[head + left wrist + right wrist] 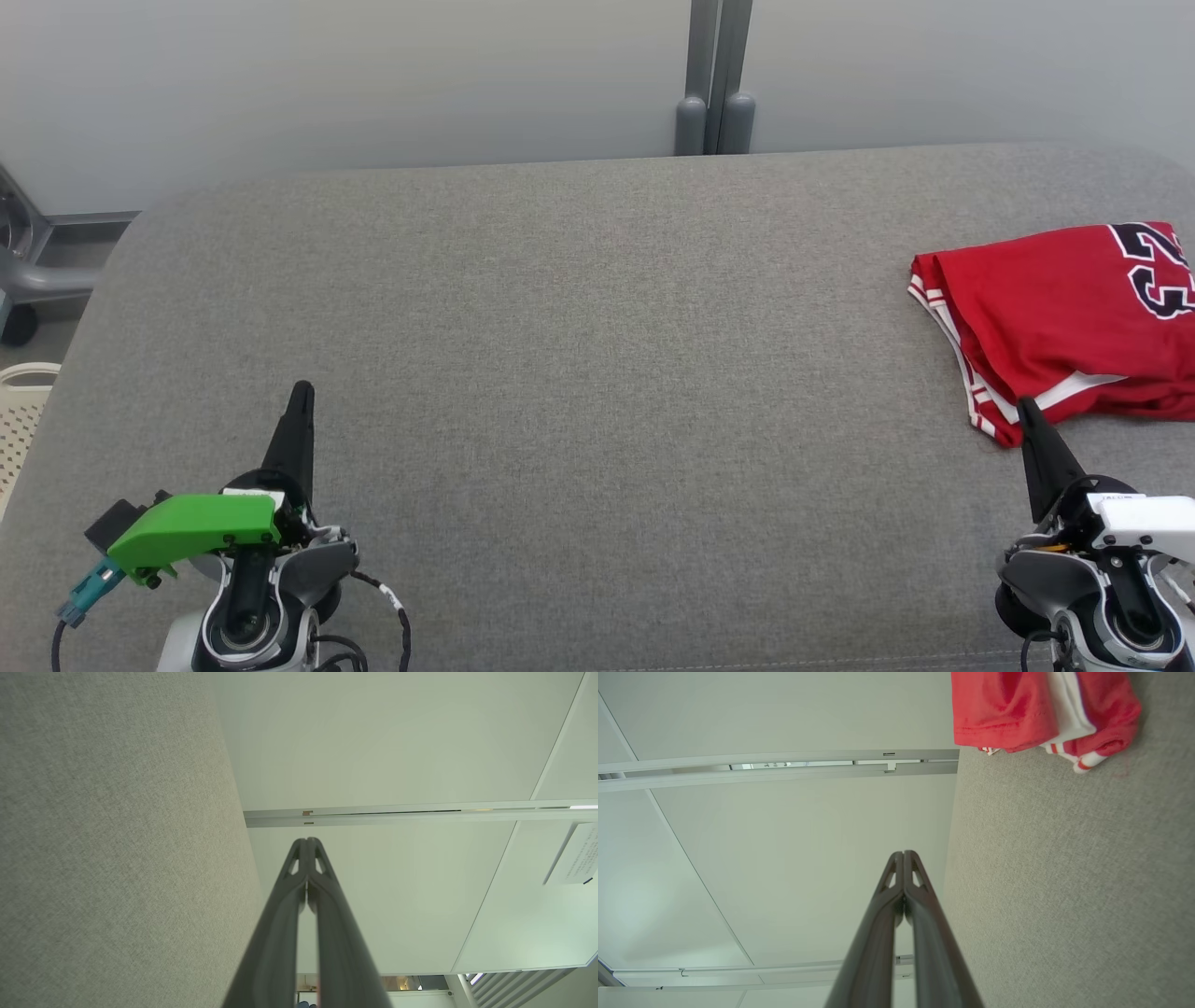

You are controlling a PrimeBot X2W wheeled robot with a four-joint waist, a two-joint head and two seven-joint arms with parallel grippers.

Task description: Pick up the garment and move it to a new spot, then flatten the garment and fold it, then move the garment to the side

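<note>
The red garment, with white trim and a dark printed number, lies folded at the right edge of the grey fabric-covered counter. The right hand is near the garment's near hem, its 2 fingers pressed together on nothing. The left hand, near the counter's near left corner, is likewise pressed together and empty.

Bright red garment with white-and-red striped trim and dark, white-edged numerals, loud against the flecked grey bench, the left claw black with a vivid green cover, the right claw black with white housing.
</note>
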